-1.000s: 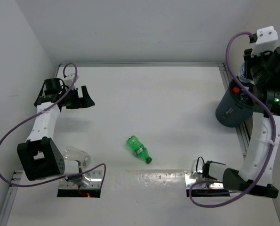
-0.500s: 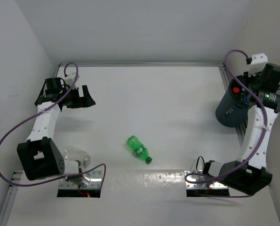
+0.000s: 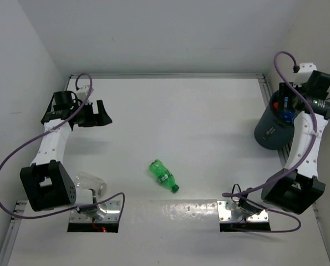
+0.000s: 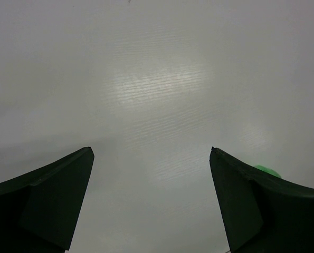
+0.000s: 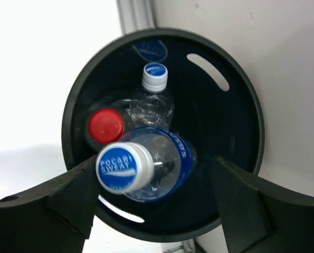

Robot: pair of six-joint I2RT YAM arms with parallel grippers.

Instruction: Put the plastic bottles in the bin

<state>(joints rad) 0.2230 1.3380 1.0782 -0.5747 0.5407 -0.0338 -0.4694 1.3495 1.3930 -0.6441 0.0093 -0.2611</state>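
The dark round bin (image 3: pixel 271 134) stands at the table's right edge, and the right wrist view looks straight down into the bin (image 5: pixel 241 95). Inside it lie a red-capped bottle (image 5: pixel 105 126) and a clear blue-capped bottle (image 5: pixel 155 74). My right gripper (image 5: pixel 154 158) is open over the mouth, and a blue-labelled bottle (image 5: pixel 162 168) hangs tilted between its fingers with a gap on the right side. A green bottle (image 3: pixel 163 175) lies on its side mid-table. At the far left, my left gripper (image 3: pixel 103 113) is open and holds nothing; a green sliver (image 4: pixel 265 169) shows past its right finger.
A clear plastic item (image 3: pixel 91 182) lies by the left arm's base. Aluminium rails (image 3: pixel 270 105) frame the table, and the bin stands against the right one. White walls close in on the left, back and right.
The right arm came down over the bin and its jaws opened, letting go of the blue-labelled bottle. The left arm and the green bottle did not move.
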